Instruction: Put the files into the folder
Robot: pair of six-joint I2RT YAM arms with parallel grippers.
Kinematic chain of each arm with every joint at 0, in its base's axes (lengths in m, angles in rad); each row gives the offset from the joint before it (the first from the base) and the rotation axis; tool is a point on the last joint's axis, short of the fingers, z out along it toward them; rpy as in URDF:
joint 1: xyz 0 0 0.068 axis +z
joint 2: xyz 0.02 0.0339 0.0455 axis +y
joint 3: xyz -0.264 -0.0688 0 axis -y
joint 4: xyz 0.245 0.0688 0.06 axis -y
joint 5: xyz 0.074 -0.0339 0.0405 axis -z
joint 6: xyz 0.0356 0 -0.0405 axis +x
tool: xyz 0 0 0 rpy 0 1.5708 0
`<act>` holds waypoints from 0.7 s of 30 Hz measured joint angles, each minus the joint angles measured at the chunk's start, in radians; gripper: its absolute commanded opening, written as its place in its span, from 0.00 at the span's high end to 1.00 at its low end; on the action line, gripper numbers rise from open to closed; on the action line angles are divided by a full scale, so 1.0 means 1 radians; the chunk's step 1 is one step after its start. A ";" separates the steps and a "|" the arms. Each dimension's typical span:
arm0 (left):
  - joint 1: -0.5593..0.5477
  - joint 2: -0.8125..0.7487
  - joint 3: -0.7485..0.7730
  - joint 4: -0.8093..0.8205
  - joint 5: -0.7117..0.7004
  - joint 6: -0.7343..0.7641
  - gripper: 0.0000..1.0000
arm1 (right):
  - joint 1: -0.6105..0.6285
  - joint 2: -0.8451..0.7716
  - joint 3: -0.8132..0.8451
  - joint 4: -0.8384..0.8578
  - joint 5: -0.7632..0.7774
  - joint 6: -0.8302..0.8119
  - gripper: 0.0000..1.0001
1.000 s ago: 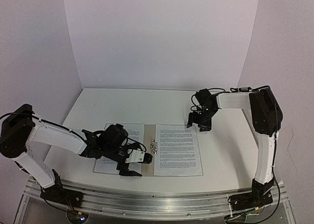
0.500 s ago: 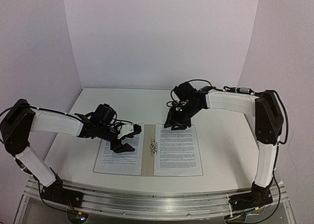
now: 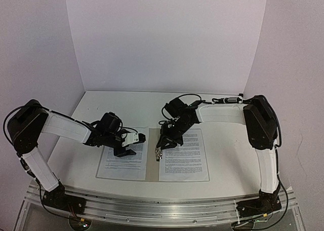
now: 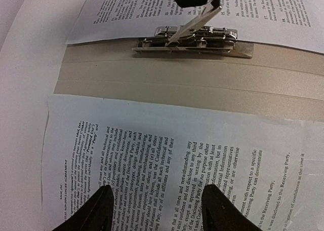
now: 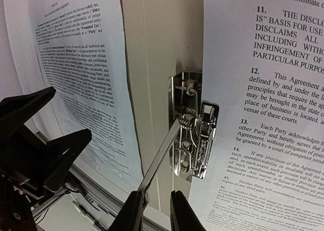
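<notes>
Right wrist: right gripper (image 5: 154, 210) slightly open at tip of clip lever (image 5: 161, 157) at folder (image 5: 152, 48) spine.

I see a white table (image 3: 101, 107) enclosed by pale lavender walls (image 3: 167, 38), with an aluminium rail (image 3: 167, 208) along its near edge.

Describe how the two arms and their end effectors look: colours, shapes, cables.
Both arms have white link shells with black joints and black bases. Thin black cables loop near the wrists. The left end effector and right end effector are black, each with two tapered fingers.
</notes>
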 measured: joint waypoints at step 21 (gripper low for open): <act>-0.009 0.003 -0.071 0.035 -0.010 0.048 0.39 | 0.013 0.015 -0.032 0.037 -0.055 0.052 0.88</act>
